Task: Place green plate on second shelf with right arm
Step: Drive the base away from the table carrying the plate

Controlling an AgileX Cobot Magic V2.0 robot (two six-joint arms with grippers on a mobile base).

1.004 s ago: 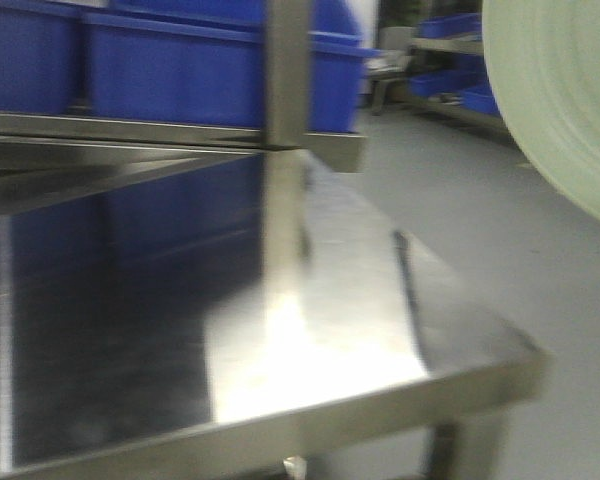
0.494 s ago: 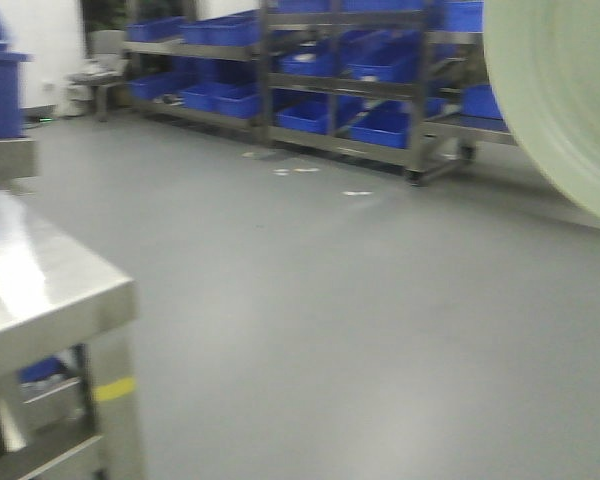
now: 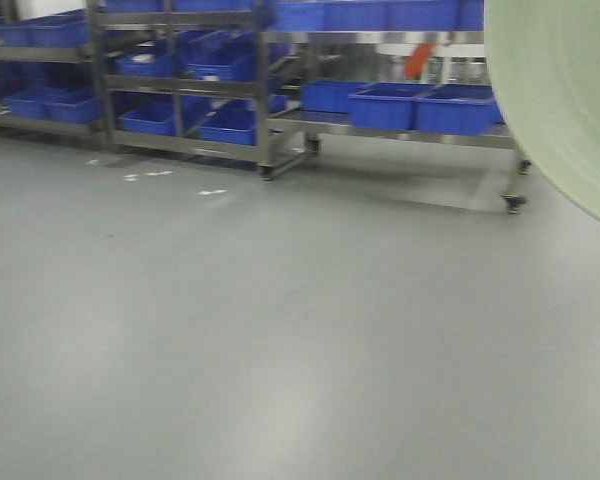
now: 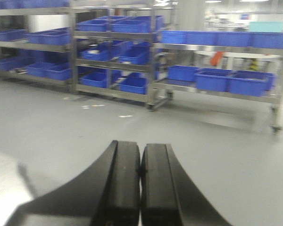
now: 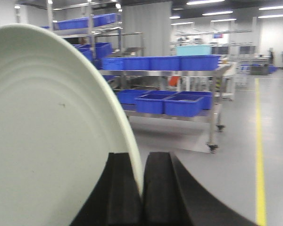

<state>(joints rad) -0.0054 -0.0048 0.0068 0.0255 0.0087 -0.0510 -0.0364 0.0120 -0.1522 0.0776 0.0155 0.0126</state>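
The green plate (image 5: pixel 52 132) is held upright on edge, filling the left half of the right wrist view, its faint rings facing the camera. My right gripper (image 5: pixel 141 162) is shut on the plate's rim, one finger on each face. In the front view the plate (image 3: pixel 565 95) shows as a pale disc at the top right, off the floor. My left gripper (image 4: pixel 140 153) is shut with nothing between its fingers, hanging over bare grey floor. Steel shelf racks (image 3: pixel 270 95) stand across the room; which shelf is the second I cannot tell.
Wheeled steel racks (image 4: pixel 217 92) hold several blue bins (image 3: pixel 420 105) on their levels. Grey floor (image 3: pixel 280 320) lies between me and the racks. A yellow line (image 5: pixel 260 155) runs along the floor at the right.
The front view has swung right: the steel table that filled it a second ago has left the frame, and the racks have slid leftward. The plate stays at the same spot in view.
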